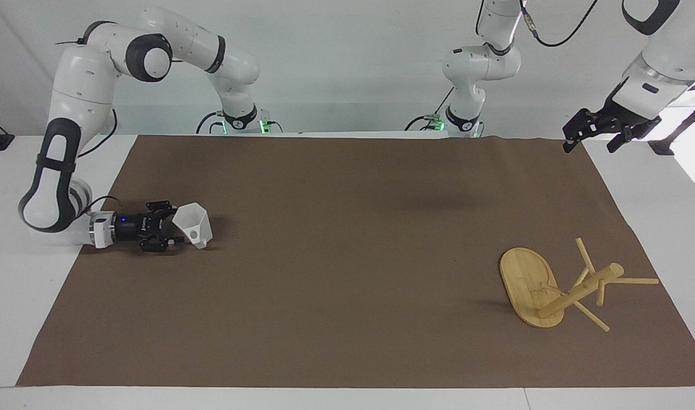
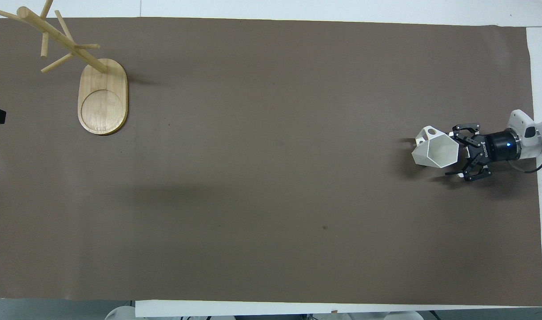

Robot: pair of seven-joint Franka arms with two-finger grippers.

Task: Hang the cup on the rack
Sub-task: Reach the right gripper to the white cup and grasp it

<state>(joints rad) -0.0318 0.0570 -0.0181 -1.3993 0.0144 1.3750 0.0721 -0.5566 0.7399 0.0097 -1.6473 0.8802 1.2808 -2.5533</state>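
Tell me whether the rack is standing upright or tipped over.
Upright: the rack rests flat on its oval base on the brown mat, post rising, pegs off the surface.

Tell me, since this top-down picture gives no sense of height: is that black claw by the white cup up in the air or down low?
Observer: Down low. The right gripper lies sideways just above the mat, jaws open at the cup.
Operator: Where's the other arm?
Observer: The left gripper hangs in the air over the mat's corner at the left arm's end, waiting.
Operator: Holding anything?
Observer: No, its jaws are open and empty.
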